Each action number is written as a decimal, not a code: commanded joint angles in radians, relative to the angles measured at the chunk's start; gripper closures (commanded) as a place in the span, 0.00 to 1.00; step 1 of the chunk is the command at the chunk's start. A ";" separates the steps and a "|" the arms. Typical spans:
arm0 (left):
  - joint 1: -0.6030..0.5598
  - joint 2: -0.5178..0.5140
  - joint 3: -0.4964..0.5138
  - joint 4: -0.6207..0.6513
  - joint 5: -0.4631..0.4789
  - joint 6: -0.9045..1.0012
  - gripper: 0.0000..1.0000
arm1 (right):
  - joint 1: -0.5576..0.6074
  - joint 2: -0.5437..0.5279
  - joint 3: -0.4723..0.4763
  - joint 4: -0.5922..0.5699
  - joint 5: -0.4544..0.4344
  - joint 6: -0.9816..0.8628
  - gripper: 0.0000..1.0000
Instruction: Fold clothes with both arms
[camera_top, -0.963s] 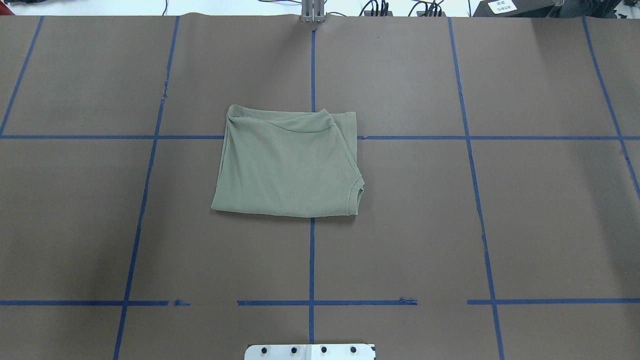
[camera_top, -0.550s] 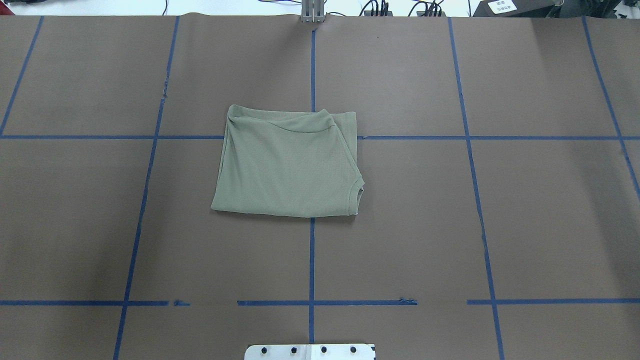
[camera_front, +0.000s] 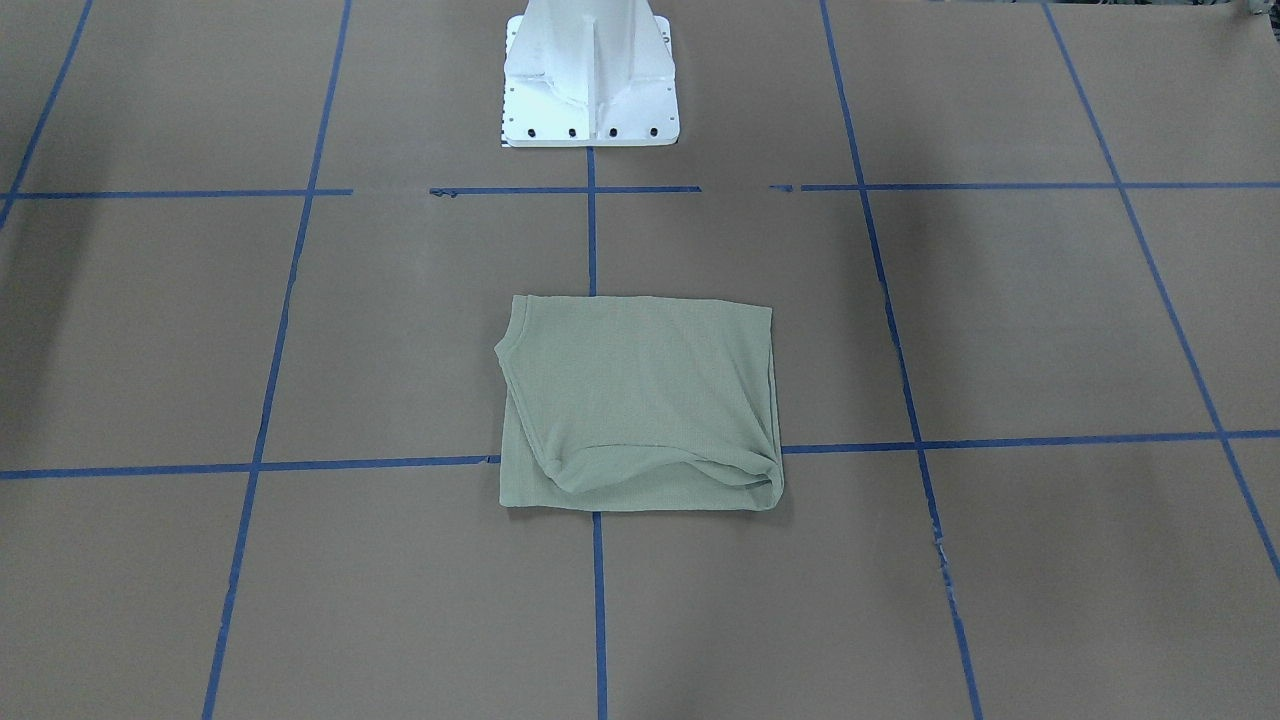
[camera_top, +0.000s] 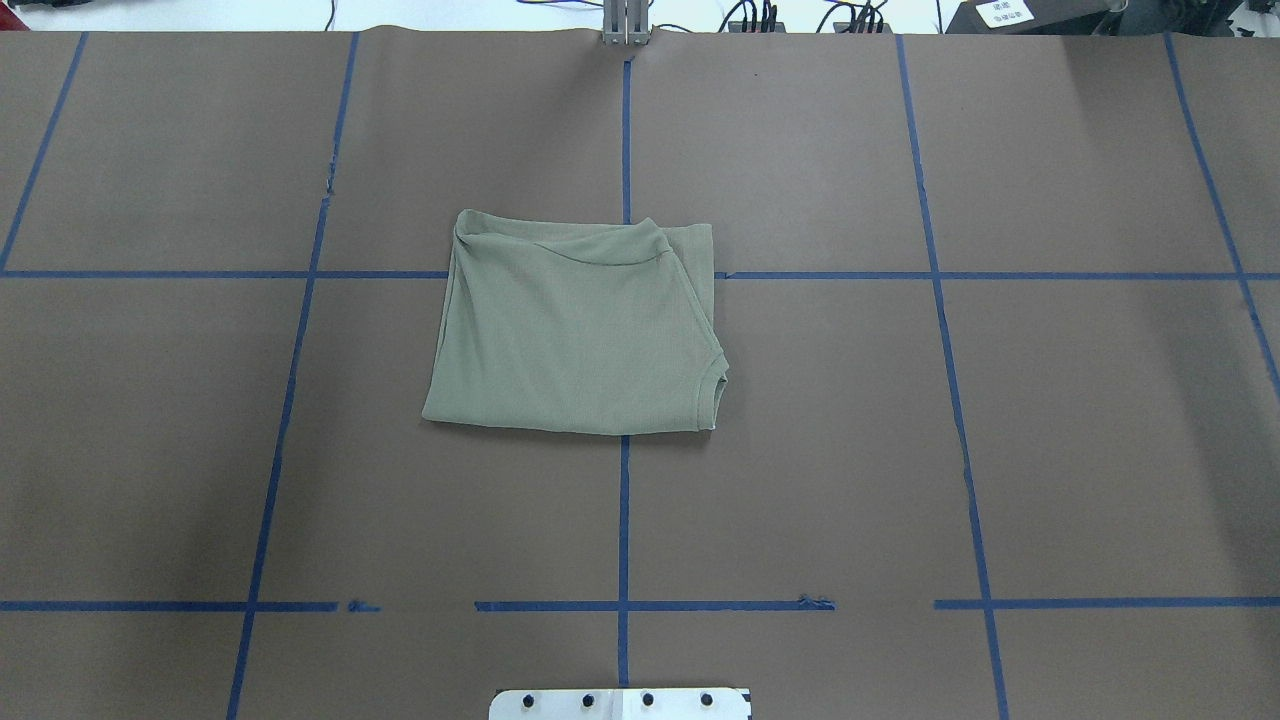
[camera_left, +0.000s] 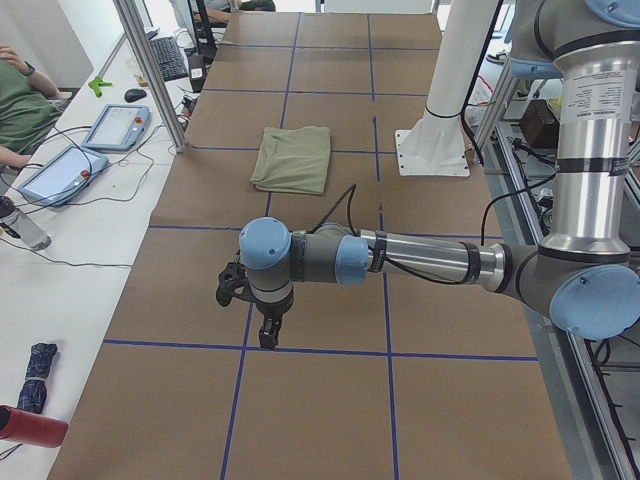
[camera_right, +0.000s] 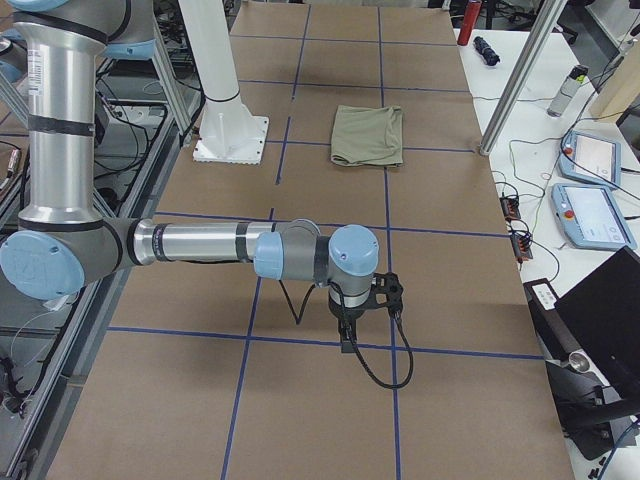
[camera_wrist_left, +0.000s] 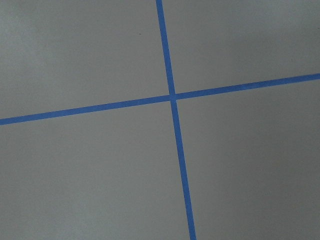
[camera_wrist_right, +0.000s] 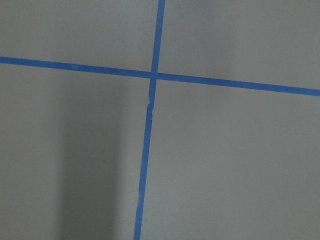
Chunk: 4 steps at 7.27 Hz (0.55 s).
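Judging the fold finished, with only a tidy-up left.
Whether the left gripper (camera_left: 268, 338) or the right gripper (camera_right: 345, 338) stands open I cannot tell. Each shows only in a side view, hanging over the bare brown table (camera_top: 1080, 450) above a blue tape cross (camera_wrist_left: 172, 96), with no fabric near it. The sage-green shirt (camera_top: 578, 330) lies mid-table as a compact rectangle, collar at one corner. I'd only neaten the rumpled far edge, pinching lightly so the layers don't drag.
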 joint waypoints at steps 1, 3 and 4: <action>0.000 0.000 0.002 0.001 0.000 0.000 0.00 | 0.000 0.001 -0.001 0.000 0.001 0.000 0.00; 0.000 0.000 0.002 0.001 0.000 0.001 0.00 | 0.000 0.001 -0.003 0.002 0.001 0.000 0.00; 0.000 0.000 0.002 0.000 0.002 0.001 0.00 | 0.000 0.001 -0.008 0.002 0.001 -0.001 0.00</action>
